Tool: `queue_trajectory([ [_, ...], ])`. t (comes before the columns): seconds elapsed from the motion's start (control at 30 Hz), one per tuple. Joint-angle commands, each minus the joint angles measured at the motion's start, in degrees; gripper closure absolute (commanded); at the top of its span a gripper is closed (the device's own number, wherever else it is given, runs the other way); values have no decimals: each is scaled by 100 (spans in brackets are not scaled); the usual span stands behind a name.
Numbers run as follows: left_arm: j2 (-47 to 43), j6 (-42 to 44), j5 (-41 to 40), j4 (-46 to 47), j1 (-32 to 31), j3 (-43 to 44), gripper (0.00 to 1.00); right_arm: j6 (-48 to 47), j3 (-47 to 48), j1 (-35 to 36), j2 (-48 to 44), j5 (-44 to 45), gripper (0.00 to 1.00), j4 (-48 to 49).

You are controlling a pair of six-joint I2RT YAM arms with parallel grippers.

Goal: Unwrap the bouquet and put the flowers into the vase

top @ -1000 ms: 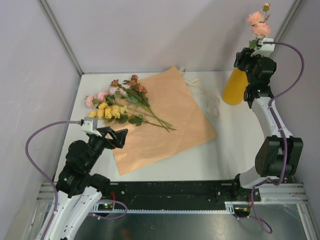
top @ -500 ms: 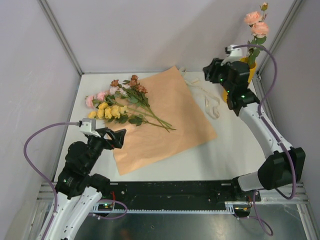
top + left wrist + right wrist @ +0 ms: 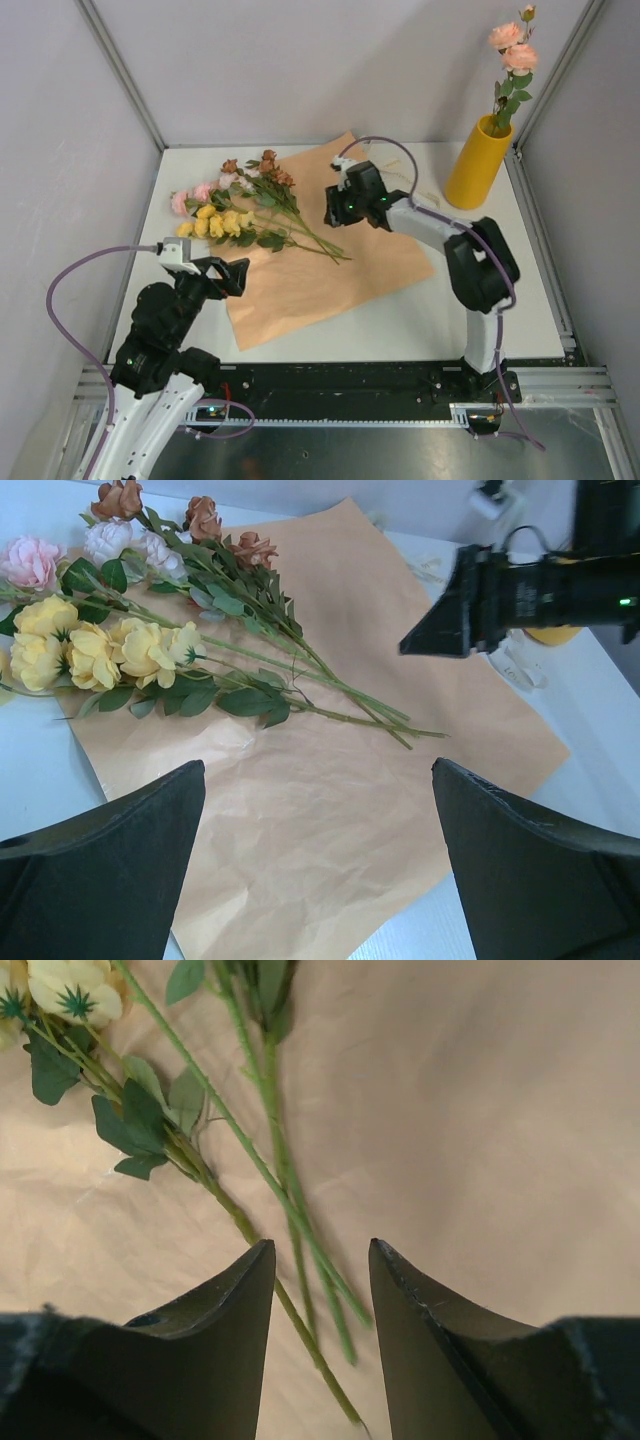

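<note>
The bouquet lies unwrapped: its peach-orange paper (image 3: 340, 255) is spread flat, and loose flowers (image 3: 232, 205) in pink, yellow and brown lie across its left part, stems pointing right. The mustard-yellow vase (image 3: 478, 162) stands at the back right with a pink flower stem (image 3: 512, 48) in it. My right gripper (image 3: 330, 213) hovers open over the stem ends (image 3: 300, 1222), with nothing held between its fingers (image 3: 235, 1295). My left gripper (image 3: 318, 772) is wide open above the paper's left edge, short of the flowers (image 3: 150, 645).
A cream ribbon (image 3: 425, 212) lies on the white table between the paper and the vase, partly under my right arm. Grey walls close in the left, back and right sides. The black rail (image 3: 340, 385) runs along the near edge.
My right arm has swung from the vase leftward and down over the stems on the paper, its jaws narrowing a little. The pink stem stays in the vase. Left arm unmoved.
</note>
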Motion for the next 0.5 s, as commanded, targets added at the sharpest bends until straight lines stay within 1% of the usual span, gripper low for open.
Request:
queue_trajectory([
  [0.0, 75, 148, -82, 39, -37, 116, 0, 10, 1089, 278, 791, -292, 53, -606],
  [0.07, 86, 147, -93, 35, -37, 117, 0, -61, 1375, 369, 1113, -363, 55, -795],
  [0.13, 89, 140, -107, 30, -37, 111, 0, -118, 1464, 416, 1290, -456, 56, -785],
  [0.27, 126, 138, -92, 28, -37, 120, 0, -233, 1441, 470, 1440, -696, 57, -669],
  [0.47, 108, 115, -72, 33, -44, 146, 0, -342, 1445, 494, 1587, -666, 59, -585],
])
